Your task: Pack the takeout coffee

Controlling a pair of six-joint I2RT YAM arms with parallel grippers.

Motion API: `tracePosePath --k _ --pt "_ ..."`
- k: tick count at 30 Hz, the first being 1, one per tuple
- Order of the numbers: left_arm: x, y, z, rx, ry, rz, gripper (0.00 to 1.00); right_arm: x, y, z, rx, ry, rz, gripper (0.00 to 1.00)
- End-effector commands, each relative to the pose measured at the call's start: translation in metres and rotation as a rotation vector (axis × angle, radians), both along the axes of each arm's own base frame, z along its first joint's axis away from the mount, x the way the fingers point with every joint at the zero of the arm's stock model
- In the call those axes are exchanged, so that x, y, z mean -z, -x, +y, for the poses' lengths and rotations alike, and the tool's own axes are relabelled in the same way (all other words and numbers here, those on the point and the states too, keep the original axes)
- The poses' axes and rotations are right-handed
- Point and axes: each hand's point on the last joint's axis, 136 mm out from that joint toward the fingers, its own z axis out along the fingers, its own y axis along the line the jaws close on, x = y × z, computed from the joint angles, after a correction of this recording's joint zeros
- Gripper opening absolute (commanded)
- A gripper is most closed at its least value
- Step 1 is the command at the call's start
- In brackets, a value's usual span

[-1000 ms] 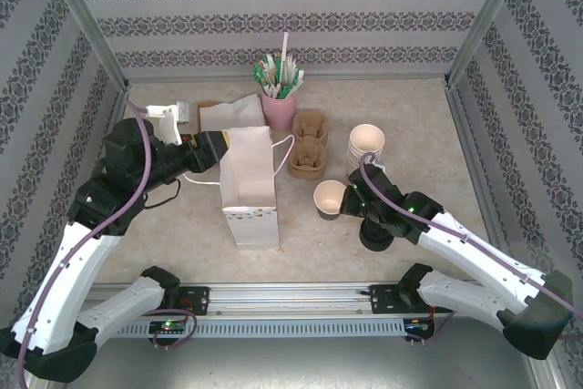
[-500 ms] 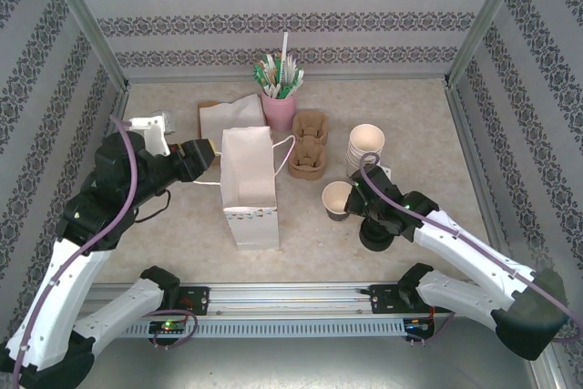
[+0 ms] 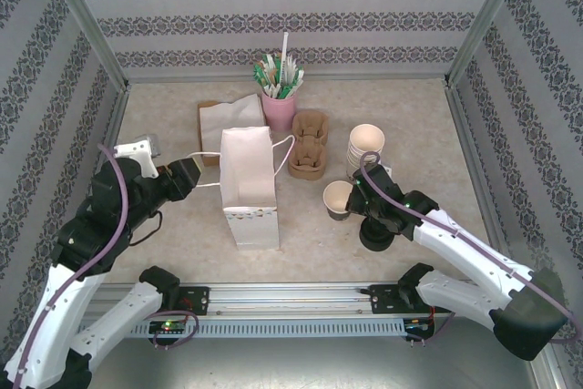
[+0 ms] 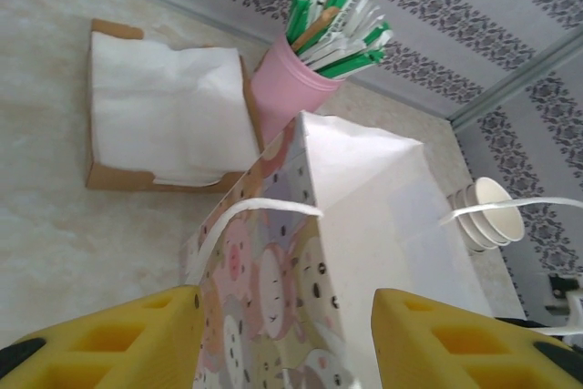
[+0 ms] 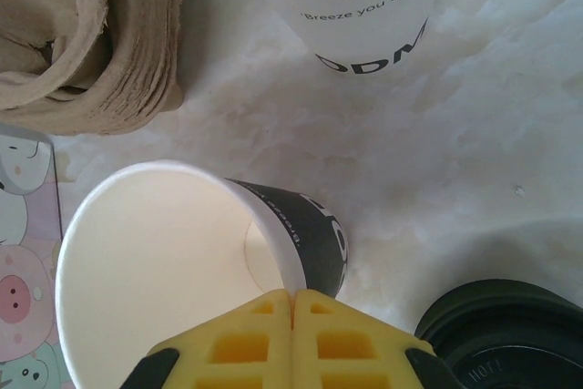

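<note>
The packing looked barely begun. Nearest the arms, the pile of black lids (image 5: 506, 334) lay on the table (image 3: 419, 125), and just beyond it the coffee cup (image 3: 336, 198) was upright and lidless. It stood between the lids and the stack of spare cups (image 3: 366, 145), with the paper bag (image 3: 248, 179) well to its left. The cup was plainly outside the bag, and whether anything lay in the bag could not be told. By my reading, capping the cup and lowering it into the bag were both left to do. The right gripper (image 5: 293, 300) had its yellow pads pressed together over the near rim of the cup, pinching the wall. Whether the base rested on the table could not be made out. The left gripper (image 4: 287, 307) hung about half apart and held nothing. It pointed at the bag's patterned side, with the white handle (image 4: 250, 211) looping just ahead and a gap between the pads and the bag.
</note>
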Motion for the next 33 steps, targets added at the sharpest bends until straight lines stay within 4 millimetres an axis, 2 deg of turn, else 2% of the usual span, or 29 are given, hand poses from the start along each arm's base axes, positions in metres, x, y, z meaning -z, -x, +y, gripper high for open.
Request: tracePosePath --k 1,10,18,19,21,22,27,31,33 --pt "0.012 0.003 0.006 -0.048 0.014 0.024 0.53 0.004 0.0 -0.002 -0.008 0.01 0.008 0.11" --pt "0.022 0.006 0.019 -0.12 0.041 -0.005 0.53 -0.012 0.002 -0.008 -0.02 0.031 -0.004 0.23" --pt "0.011 0.011 0.023 -0.12 0.037 -0.056 0.54 -0.041 0.002 -0.016 -0.036 0.057 -0.032 0.3" --pt "0.008 0.012 0.025 -0.122 0.031 -0.061 0.54 -0.045 0.002 -0.016 -0.041 0.062 -0.036 0.35" --pt "0.001 0.014 0.027 -0.121 0.022 -0.079 0.55 -0.054 0.003 -0.019 -0.052 0.079 -0.049 0.39" --pt "-0.001 0.015 0.028 -0.122 0.024 -0.086 0.55 -0.059 0.003 -0.022 -0.051 0.09 -0.058 0.45" --pt "0.002 0.021 0.035 -0.15 0.033 -0.116 0.53 -0.077 0.009 -0.048 -0.038 0.214 -0.095 0.52" --pt "0.0 0.031 0.047 -0.195 0.061 -0.174 0.48 -0.08 0.019 -0.062 -0.031 0.25 -0.095 0.59" --pt "-0.002 0.039 0.059 -0.242 0.074 -0.202 0.44 -0.075 0.026 -0.068 0.009 0.235 -0.057 0.73"
